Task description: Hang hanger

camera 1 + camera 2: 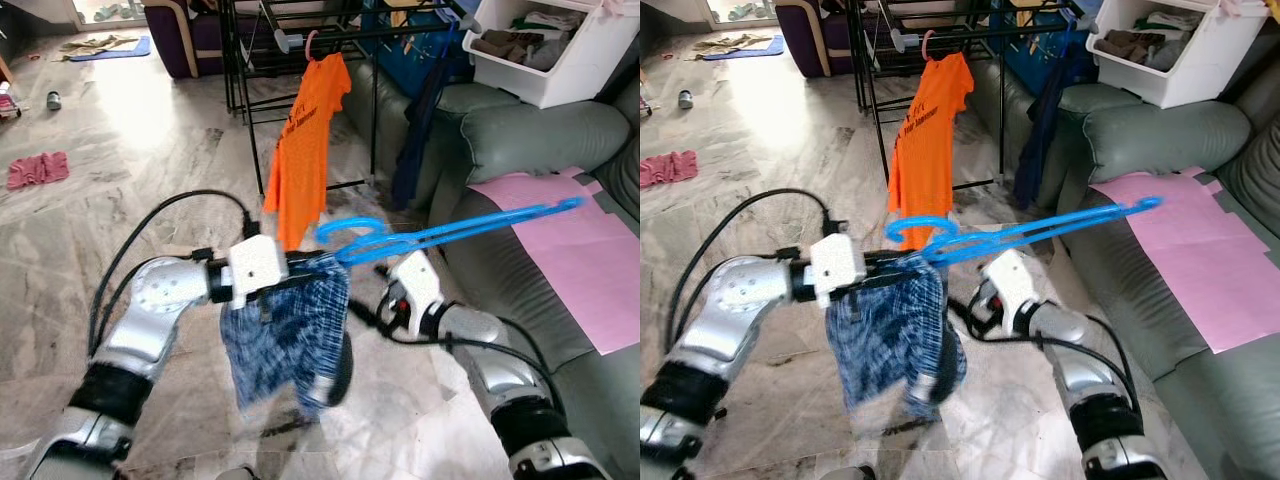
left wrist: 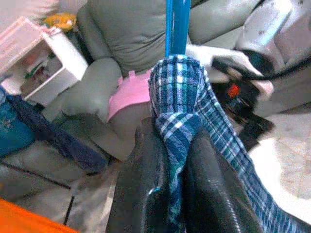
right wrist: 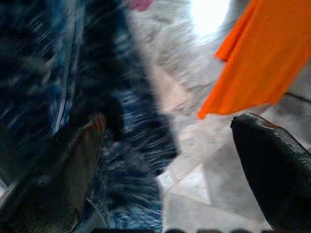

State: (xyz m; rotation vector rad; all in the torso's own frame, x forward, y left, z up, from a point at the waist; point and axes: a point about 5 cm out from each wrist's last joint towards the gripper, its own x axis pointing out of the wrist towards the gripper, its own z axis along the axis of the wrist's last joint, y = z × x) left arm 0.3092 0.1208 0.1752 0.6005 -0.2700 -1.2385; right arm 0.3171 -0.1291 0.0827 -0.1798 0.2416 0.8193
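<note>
From the left eye view, the left gripper (image 1: 300, 268) holds a blue hanger (image 1: 450, 232) with blue checked shorts (image 1: 285, 335) on it. The hanger sticks out past the jaws, toward the green sofa (image 1: 530, 140). The shorts hang down under the jaws — soft and floppy, so they will swing. The clothes rack (image 1: 300, 40) with the orange shirt (image 1: 305, 150) is well ahead of the jaws.

In the right eye view, the right gripper (image 1: 945, 375) is low, just beside the shorts.

In the left wrist view, the two black fingers (image 2: 146, 194) pinch the checked cloth tight, right where it wraps the hanger bar. The hanger looks thin, light and a bit slippery — holding near the hook seems best.

In the right wrist view, the right jaws are spread wide, with the blurry shorts near one finger (image 3: 272, 165).
</note>
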